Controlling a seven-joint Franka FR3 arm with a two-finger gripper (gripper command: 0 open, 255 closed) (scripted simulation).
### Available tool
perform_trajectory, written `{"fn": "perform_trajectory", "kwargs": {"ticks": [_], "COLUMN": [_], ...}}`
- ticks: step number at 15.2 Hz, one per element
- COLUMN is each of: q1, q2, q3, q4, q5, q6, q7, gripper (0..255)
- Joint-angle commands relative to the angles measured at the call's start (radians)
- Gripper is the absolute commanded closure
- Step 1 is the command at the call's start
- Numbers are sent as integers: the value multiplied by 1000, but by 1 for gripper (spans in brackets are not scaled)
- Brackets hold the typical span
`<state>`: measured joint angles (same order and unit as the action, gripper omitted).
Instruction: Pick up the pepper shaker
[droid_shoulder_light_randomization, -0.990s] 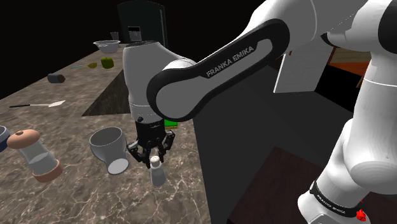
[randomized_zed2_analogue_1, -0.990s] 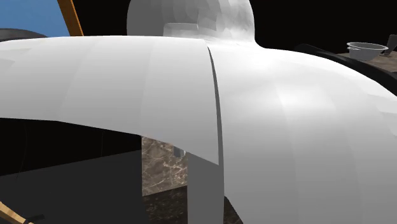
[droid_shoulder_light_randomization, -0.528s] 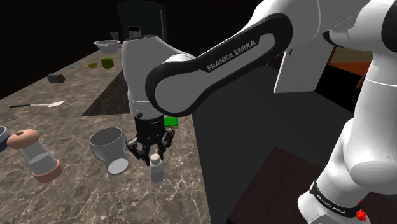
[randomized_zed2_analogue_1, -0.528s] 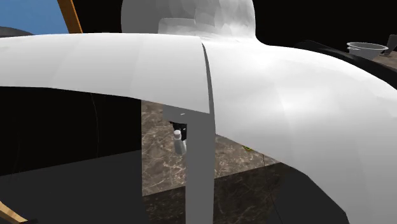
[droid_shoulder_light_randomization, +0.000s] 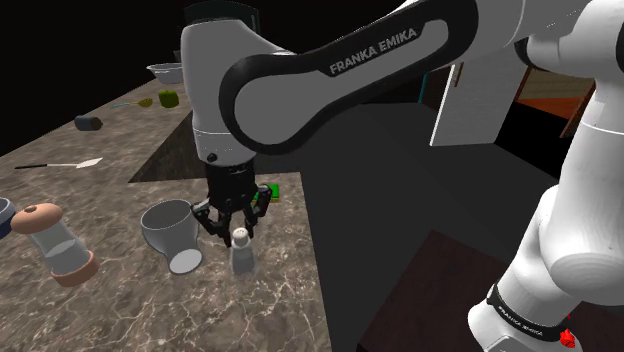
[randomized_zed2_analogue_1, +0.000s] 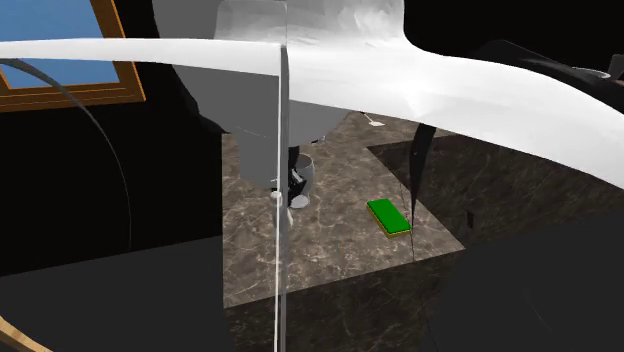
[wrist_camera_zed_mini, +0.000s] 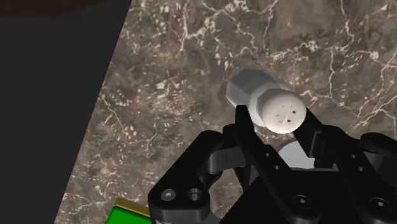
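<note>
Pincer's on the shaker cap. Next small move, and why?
Probably a short, straight lift with the black pincer shut. Its fingers clasp the round white cap of the small grey-white pepper shaker, whose base looks close to the brown marble counter. The white cup sits right beside it, so moving sideways before gaining height risks a knock.

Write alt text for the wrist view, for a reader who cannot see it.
The black gripper clasps a pale grey pepper shaker by its white, holed top, above a brown marbled countertop. The corner of a bright green object peeks out beside the gripper's base, and the countertop ends in a straight edge against a dark surface.
</note>
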<state>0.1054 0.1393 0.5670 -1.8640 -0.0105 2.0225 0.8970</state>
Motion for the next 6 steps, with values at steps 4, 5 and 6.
{"fn": "perform_trajectory", "kwargs": {"ticks": [4, 5, 6], "q1": [-5, -5, -5], "q2": [-19, -20, -20], "q3": [0, 0, 0], "q4": [49, 50, 50], "q5": [12, 12, 12], "q6": [-65, -67, -67], "q7": [-8, -9, -9], "gripper": [255, 255, 255]}}
